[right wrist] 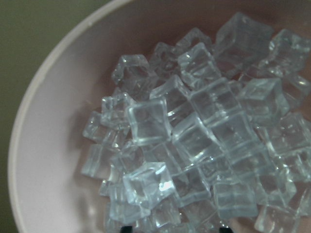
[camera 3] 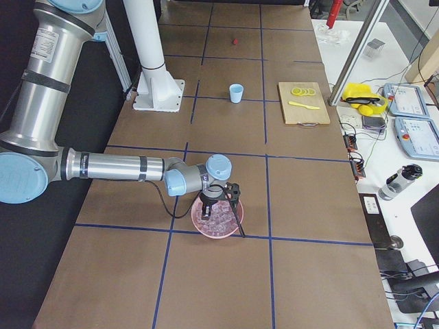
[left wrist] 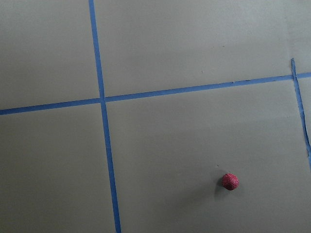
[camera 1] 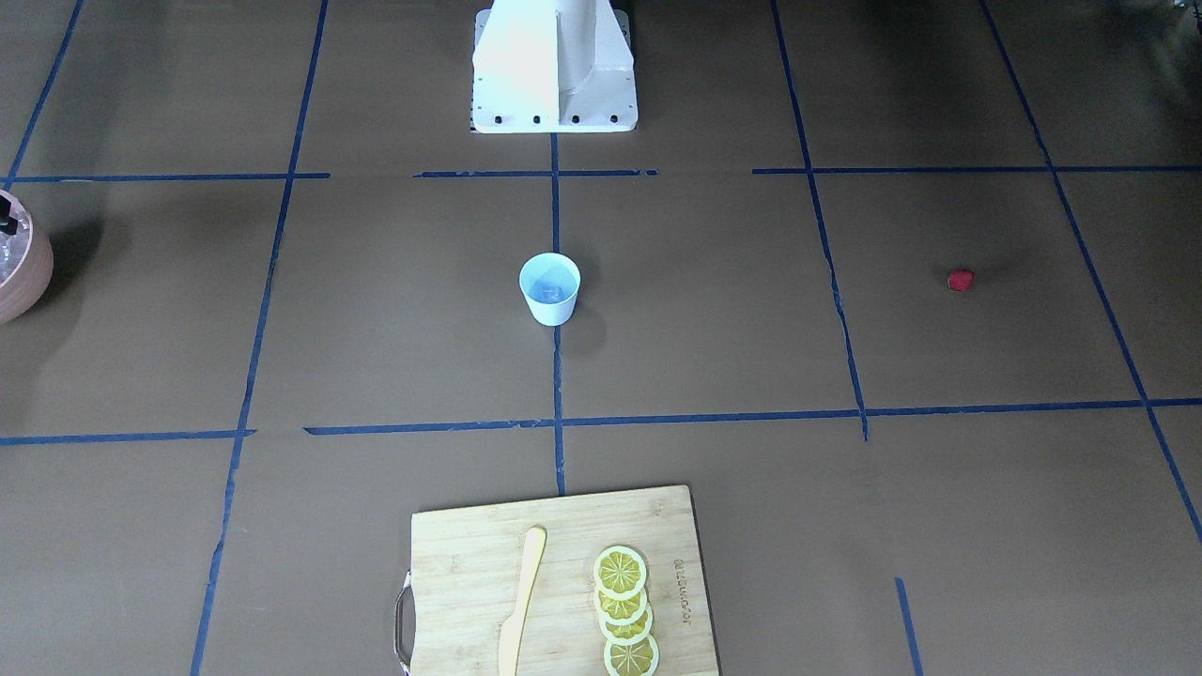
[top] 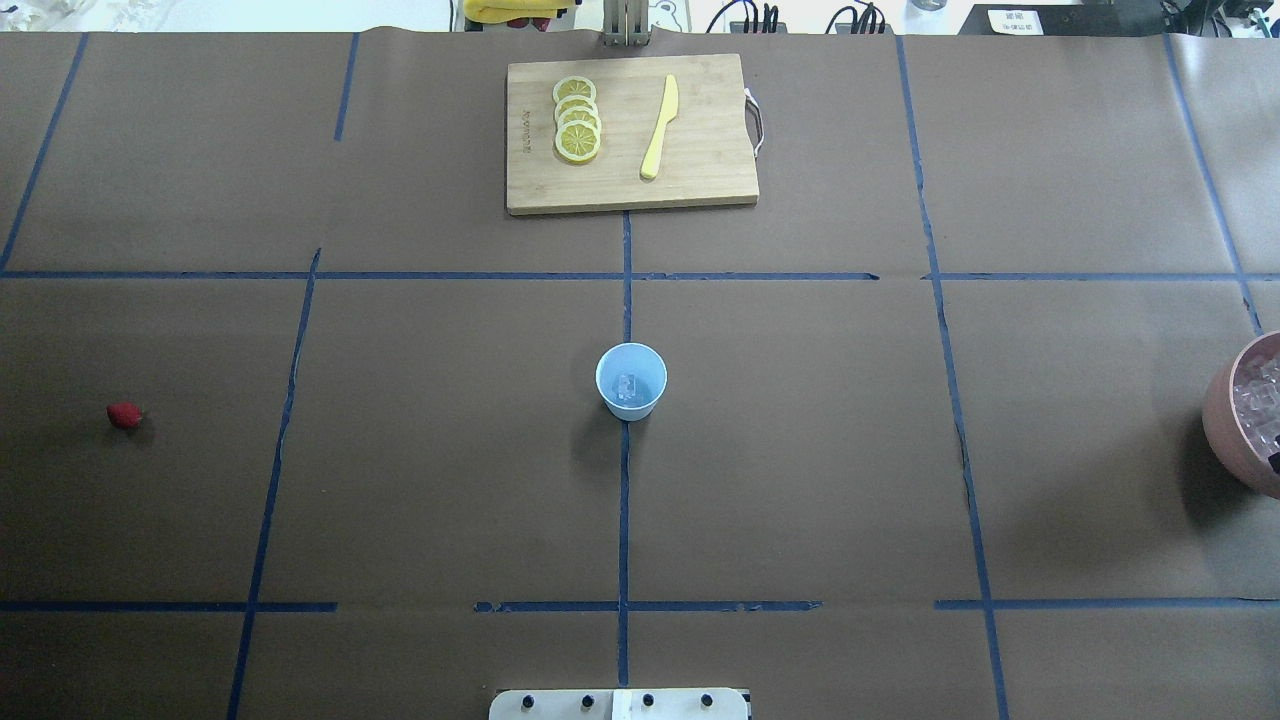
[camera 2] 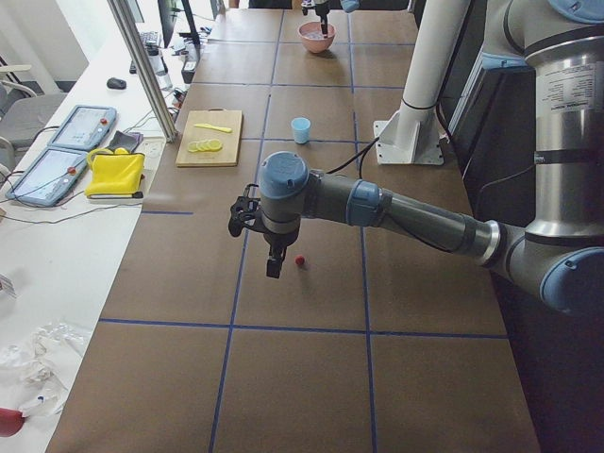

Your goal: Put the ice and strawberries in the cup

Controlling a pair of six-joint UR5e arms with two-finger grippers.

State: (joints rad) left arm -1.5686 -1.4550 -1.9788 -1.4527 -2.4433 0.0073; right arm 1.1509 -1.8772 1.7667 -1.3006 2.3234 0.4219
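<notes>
Ice (right wrist: 194,126) filled the pink bowl (right wrist: 43,145) at the right edge of the overhead view. My right gripper (right wrist: 175,228) hung just over it with its two tips spread wide, holding nothing. I thought I should drop straight down on one top cube and squeeze softly, since cubes slip. The cup (top: 631,380) stood mid-frame with what looked like one cube inside. The strawberry (left wrist: 230,181) lay far left, near my left gripper (camera 2: 272,269); I could not tell if its fingers were apart.
</notes>
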